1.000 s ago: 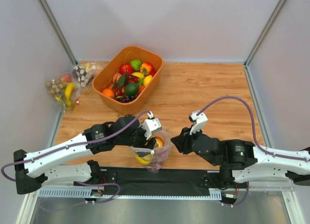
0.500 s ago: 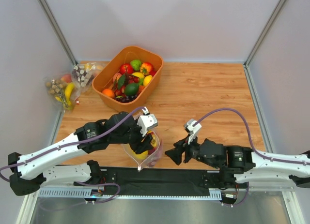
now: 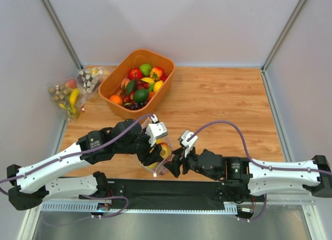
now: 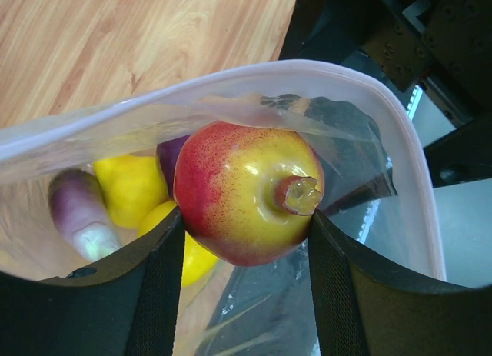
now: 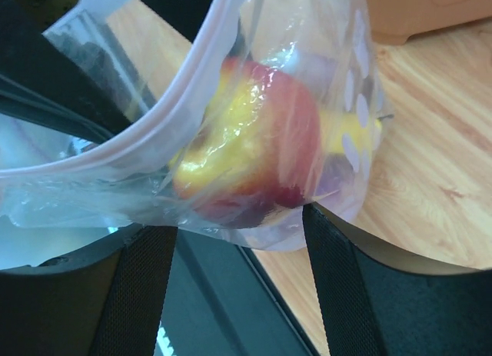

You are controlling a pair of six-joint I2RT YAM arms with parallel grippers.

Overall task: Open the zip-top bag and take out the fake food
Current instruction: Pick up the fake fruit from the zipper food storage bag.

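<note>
We are pinching the apple (image 4: 246, 191) inside the zip-top bag (image 4: 92, 129) with our left end effector (image 4: 244, 221), our spread right end effector (image 5: 234, 227) straddling the bag's belly alongside.

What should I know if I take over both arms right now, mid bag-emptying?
Left tool: inside the open zip-top bag, shut on the red-yellow apple.
Right tool: open, straddling the bag's lower part, not gripping.
Things: bag at the table's near edge; yellow fruits and a purple piece lie deeper inside.
Done: bag opened, apple gripped.
Left: lift the apple out, then the rest.
</note>
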